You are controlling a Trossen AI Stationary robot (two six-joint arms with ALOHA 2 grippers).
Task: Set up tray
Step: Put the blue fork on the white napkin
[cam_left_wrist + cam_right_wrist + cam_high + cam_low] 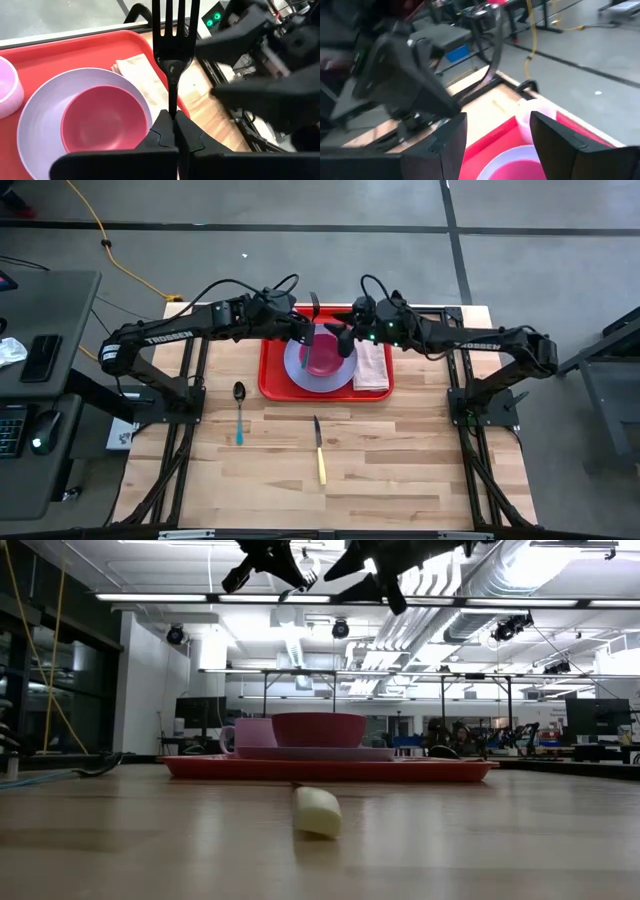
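The red tray (270, 385) lies at the middle of the table's far half. On it are a lavender plate (296, 367) with a pink bowl (324, 360), a pale pink cup (244, 734) and a folded napkin (372, 366). My left gripper (175, 120) hovers over the tray's far left part, shut on a black fork (174, 60). My right gripper (497, 142) is open and empty above the bowl's right side, facing the left one. Both hang high above the tray in the low view. My left gripper pinches the fork's handle (173, 111) between its two fingers. The fork lies crosswise to the fingers, its tines (175, 15) toward the table's far edge. It is lifted clear above the plate and bowl.
A spoon with a teal handle (239, 412) lies on the bare wood left of the tray. A knife with a yellow handle (319, 452) lies nearer the table's near edge. A desk with a keyboard and a mouse stands beyond the table's left side.
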